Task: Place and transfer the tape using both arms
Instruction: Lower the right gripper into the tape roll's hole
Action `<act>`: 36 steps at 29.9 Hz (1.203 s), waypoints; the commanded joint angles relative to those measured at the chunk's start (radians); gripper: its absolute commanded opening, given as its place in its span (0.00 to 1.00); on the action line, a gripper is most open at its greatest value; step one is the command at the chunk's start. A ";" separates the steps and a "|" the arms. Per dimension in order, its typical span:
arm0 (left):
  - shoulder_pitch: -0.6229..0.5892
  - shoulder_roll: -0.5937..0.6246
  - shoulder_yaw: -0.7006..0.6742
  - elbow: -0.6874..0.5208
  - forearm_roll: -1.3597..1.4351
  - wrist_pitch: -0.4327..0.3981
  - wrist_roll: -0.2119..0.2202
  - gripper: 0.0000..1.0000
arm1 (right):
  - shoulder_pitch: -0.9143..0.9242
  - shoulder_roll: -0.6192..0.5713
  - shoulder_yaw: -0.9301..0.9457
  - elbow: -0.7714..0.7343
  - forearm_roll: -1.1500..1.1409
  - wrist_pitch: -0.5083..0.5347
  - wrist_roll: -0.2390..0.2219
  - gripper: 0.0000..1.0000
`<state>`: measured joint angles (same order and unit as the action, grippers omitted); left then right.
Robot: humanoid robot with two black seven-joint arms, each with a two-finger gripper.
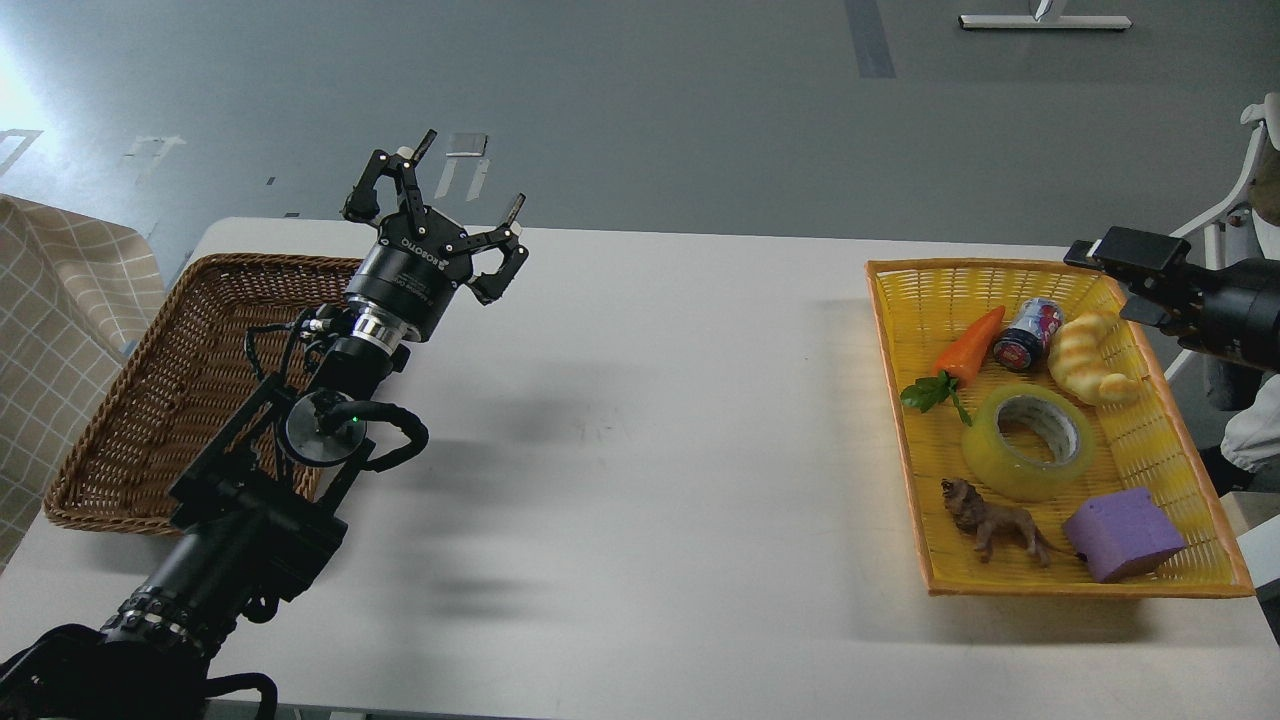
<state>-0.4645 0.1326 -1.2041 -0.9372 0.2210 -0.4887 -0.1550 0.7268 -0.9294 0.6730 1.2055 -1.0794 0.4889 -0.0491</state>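
The tape (1000, 462), a wide translucent yellow roll with a grey-white core, lies flat in the middle of the yellow basket (1180, 470) at the right. My right gripper (1112, 282) comes in from the right edge and hovers open and empty over the basket's far right corner, well above and behind the tape. My left gripper (466, 182) is open and empty, raised over the table's far left part beside the brown wicker basket (160, 400), far from the tape.
The yellow basket also holds a toy carrot (968, 343), a small can (1027, 333), a croissant toy (1086, 357), a toy lion (996, 520) and a purple block (1122, 532). A white table (640, 420) lies between the baskets. A checked cloth (60, 330) is at the left.
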 commanded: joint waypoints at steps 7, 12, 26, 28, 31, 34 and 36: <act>0.004 0.005 0.000 0.000 0.001 0.000 -0.002 0.98 | -0.013 0.003 -0.023 0.020 -0.330 0.000 -0.002 0.99; 0.006 0.005 -0.002 0.000 0.000 0.000 -0.002 0.98 | -0.046 0.009 -0.039 0.055 -0.459 0.000 -0.002 0.98; 0.006 0.009 -0.003 -0.005 0.000 0.000 -0.002 0.98 | -0.104 0.090 -0.052 0.054 -0.605 0.000 -0.066 0.95; 0.006 0.010 -0.003 -0.005 0.000 0.000 -0.002 0.98 | -0.124 0.090 -0.052 0.054 -0.606 0.000 -0.068 0.95; 0.006 0.013 -0.006 -0.006 0.000 0.000 -0.002 0.98 | -0.132 0.090 -0.052 0.055 -0.622 0.000 -0.072 0.93; 0.006 0.015 -0.009 -0.006 0.000 0.000 -0.002 0.98 | -0.133 0.092 -0.052 0.054 -0.655 0.000 -0.080 0.90; 0.007 0.013 -0.011 -0.006 0.000 0.000 -0.002 0.98 | -0.138 0.099 -0.053 0.054 -0.657 0.000 -0.081 0.89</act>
<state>-0.4586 0.1472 -1.2129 -0.9433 0.2209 -0.4887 -0.1565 0.5941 -0.8374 0.6207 1.2600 -1.7269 0.4884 -0.1277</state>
